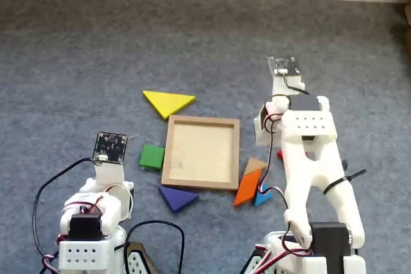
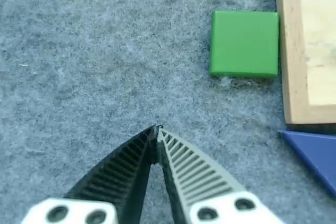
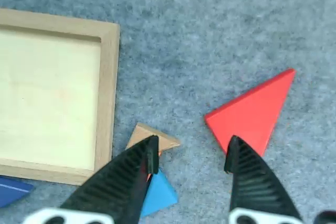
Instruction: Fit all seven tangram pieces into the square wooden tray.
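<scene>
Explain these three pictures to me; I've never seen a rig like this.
Two robot arms sit side by side on grey carpet. One picture looks down from above; the other two come from cameras on each arm's wrist. An empty wooden tray lies in the middle, with coloured puzzle pieces around it: a yellow triangle, green square, dark blue triangle, orange piece, light blue triangle, tan piece and red triangle. The left gripper is shut, the right gripper open. Neither holds anything.

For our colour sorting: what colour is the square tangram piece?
Green: square piece, left wrist view.
</scene>
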